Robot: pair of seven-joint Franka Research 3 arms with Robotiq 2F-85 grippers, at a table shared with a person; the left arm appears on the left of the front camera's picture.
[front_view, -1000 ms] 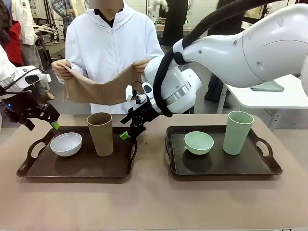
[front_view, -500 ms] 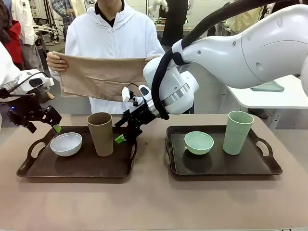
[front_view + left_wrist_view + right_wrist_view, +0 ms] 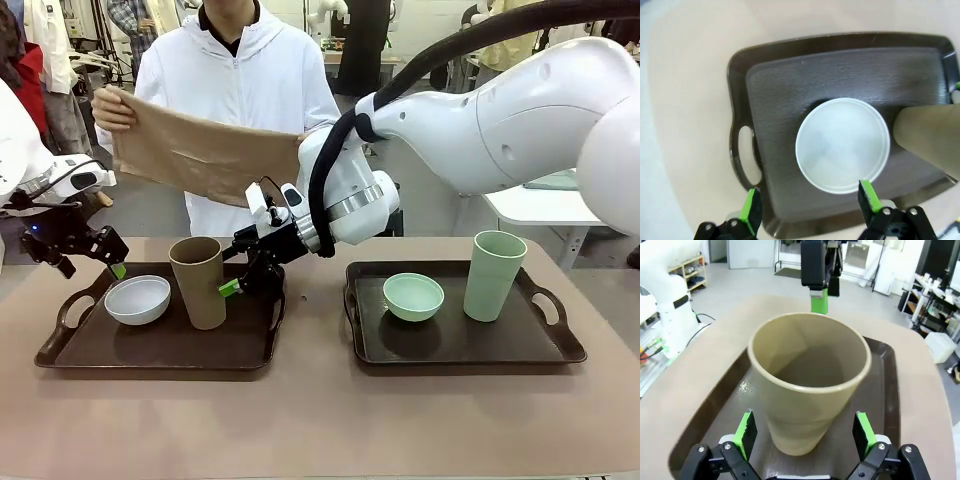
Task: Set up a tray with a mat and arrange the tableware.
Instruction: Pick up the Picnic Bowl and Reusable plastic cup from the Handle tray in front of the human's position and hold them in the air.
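Brown cup (image 3: 807, 385) sits between spread right fingers (image 3: 746, 432); spread left fingers (image 3: 751, 212) hover over white bowl (image 3: 842, 145).

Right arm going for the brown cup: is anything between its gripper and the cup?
Nothing visible does. The right gripper is open and the brown cup stands directly before it on the dark tray, with only bare tray surface around its base.

A robotics lab is indicated: a white robot arm (image 3: 520, 110) is mounted at the beige surface (image 3: 320, 420), while open shelves (image 3: 687, 267) and equipment racks (image 3: 940, 290) are seen along a bare grey floor (image 3: 740, 280).
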